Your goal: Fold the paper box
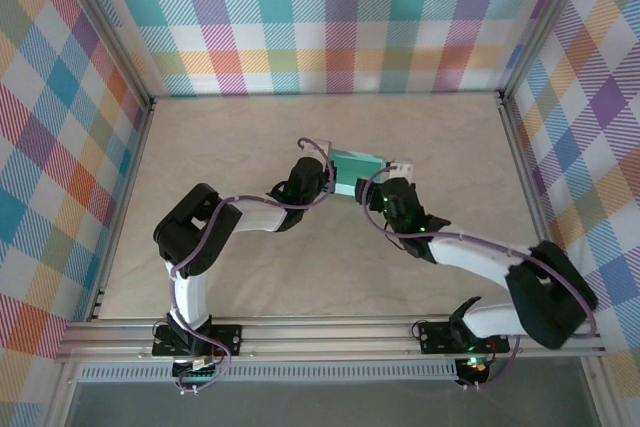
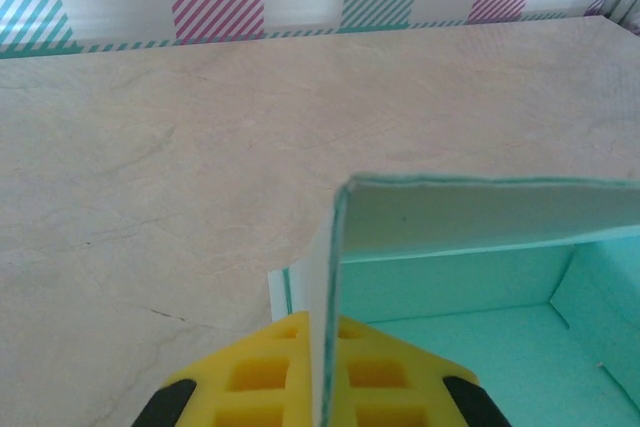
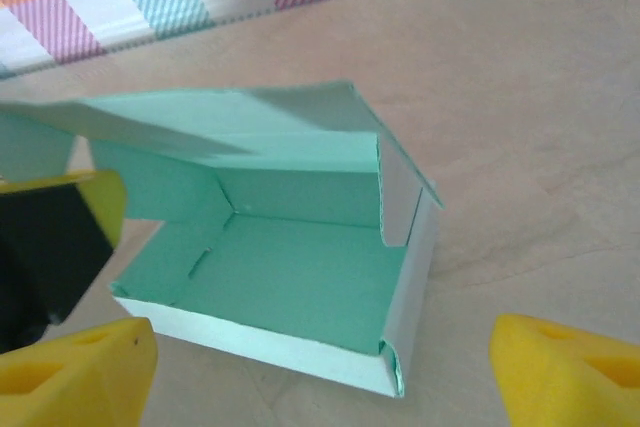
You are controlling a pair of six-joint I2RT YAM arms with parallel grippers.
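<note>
Roughly two-thirds done, at a guess. Box [image 1: 357, 167] mid-table [image 1: 250, 137], between both grippers, already shaped into a shallow tray: floor flat on the surface, front, back and end walls raised. Lid [image 3: 240, 117] attached along far wall, tilted half up over the cavity, not shut. Flap [image 3: 402, 187] at lid's right end standing above the right wall, not tucked in. Small gap at the near right corner.

Left to do, by judgement: press lid down, tuck end flaps inside the walls, close flush.

Left gripper [image 2: 325, 357] clamped on an upright card panel at the box's left end, thin edge pinched between yellow pads [image 2: 262, 377]. Wall or lid flap: cannot tell.

Right gripper [image 3: 318, 372] spread wide, grasping nothing, hovering at the box's near right side, pads flanking the front wall in the wrist view. Touching card or just clear of it: cannot tell.

Contents: bare mint card inside, nothing lying in the cavity as far as visible. Near left corner partly hidden behind left gripper, so not fully checked.
</note>
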